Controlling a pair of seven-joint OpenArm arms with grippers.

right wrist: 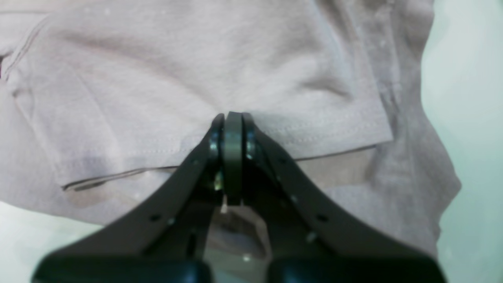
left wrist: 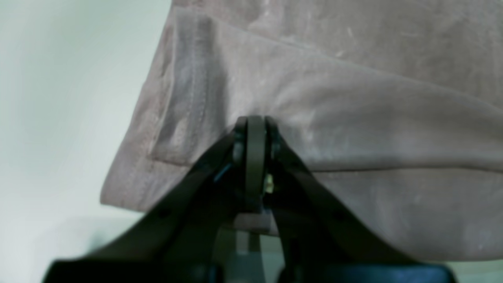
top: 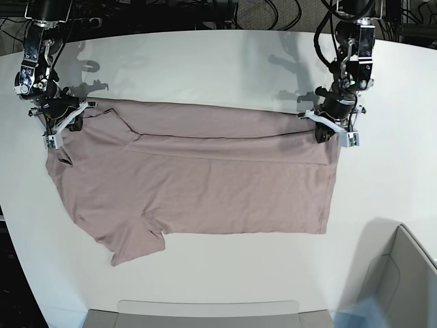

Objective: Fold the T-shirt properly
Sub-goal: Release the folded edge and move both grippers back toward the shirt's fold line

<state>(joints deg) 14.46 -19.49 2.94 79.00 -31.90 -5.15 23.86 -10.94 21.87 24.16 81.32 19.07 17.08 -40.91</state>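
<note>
The dusty pink T-shirt (top: 205,184) lies spread across the white table (top: 205,61), its far edge folded over toward me in a long band. One sleeve sticks out at the lower left. My left gripper (top: 329,133) sits at the far right corner of the fold. In the left wrist view this gripper (left wrist: 255,120) has its jaws together on the folded T-shirt (left wrist: 353,98). My right gripper (top: 63,126) is at the far left corner. In the right wrist view it (right wrist: 233,117) is shut on the stitched hem of the T-shirt (right wrist: 157,78).
A grey bin (top: 403,273) stands at the lower right corner. A flat pale tray edge (top: 205,311) runs along the front. Dark cables (top: 273,10) and both arm bases crowd the back edge of the table.
</note>
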